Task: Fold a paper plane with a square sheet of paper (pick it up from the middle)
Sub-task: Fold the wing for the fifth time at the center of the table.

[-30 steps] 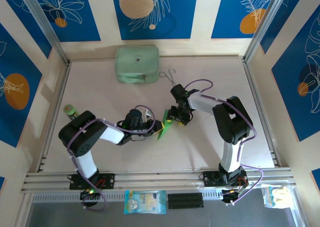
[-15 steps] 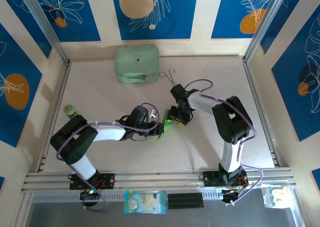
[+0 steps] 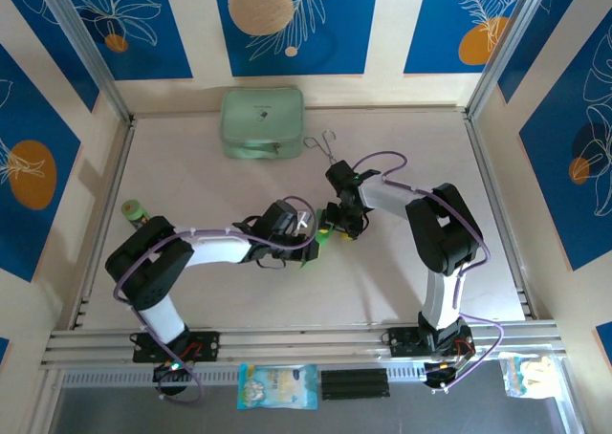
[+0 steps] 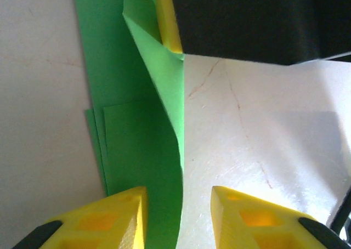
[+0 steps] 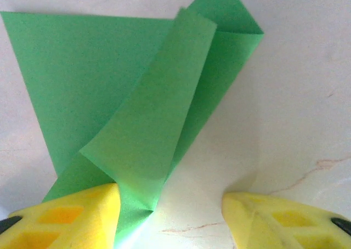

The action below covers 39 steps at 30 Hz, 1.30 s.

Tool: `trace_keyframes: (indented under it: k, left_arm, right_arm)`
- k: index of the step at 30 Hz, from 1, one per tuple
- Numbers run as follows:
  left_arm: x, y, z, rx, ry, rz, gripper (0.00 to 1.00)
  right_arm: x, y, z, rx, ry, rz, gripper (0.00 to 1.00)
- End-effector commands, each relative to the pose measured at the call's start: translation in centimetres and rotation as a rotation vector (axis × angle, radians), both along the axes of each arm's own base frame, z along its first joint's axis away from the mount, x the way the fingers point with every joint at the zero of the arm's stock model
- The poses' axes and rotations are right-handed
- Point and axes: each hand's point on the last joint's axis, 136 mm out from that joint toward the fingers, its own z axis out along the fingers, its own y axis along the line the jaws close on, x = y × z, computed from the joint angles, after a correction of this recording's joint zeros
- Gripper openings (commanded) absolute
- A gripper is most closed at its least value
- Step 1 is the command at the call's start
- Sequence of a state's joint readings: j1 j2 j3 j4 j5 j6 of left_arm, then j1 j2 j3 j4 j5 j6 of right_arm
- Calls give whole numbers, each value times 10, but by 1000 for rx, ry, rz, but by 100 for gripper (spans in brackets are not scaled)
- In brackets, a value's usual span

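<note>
Left claw parted, nothing clamped: straddling the raised flap of the paper, one finger over the flat green layers, the other over bare surface. Right claw parted wide too, clamped on nothing; one finger against the paper at the flap's root, the other over bare surface. Paper partly folded, lying mid-surface, a little right of centre, well apart from every edge, between both claws. Not a plane yet.

Step in hand, as judged: laying the flap over and creasing it. To do well:
- Keep the right finger pressing the flat layers to stop any sliding.
- Close the left claw on the flap's free edge only, not on the layers beneath.
- Carry it across low and line it up with the layer under it.
- Set it down and rub along the fold from the root outward.
- No tugging: thin paper, likely to buckle or tear at the crease.

Count:
- paper: one
- claws: two
- case: one, at far edge
- scissors: one, just beside case
- small green roll: one, near left edge
</note>
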State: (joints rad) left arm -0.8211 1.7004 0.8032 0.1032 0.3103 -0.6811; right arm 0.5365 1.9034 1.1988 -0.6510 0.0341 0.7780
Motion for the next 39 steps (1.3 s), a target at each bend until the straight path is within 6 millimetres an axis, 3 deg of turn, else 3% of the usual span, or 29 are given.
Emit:
trace_keyframes:
  k: [1,14,27,39]
  left_arm:
    - [-1,-2,-5,46,-14,-27,35]
    - [-5,5,-27,108,2,-49,32]
    - [-7,6,-25,78,46,-29,23]
    - [-3,-4,-14,-154,198,53,10]
  right_arm:
    - [-21,-15,-58,-93,100,10,57]
    - [-22,-15,-60,-95,117,8,58]
    - [-22,-15,-61,-86,122,11,59]
    - [-7,10,-20,220,-69,152,62]
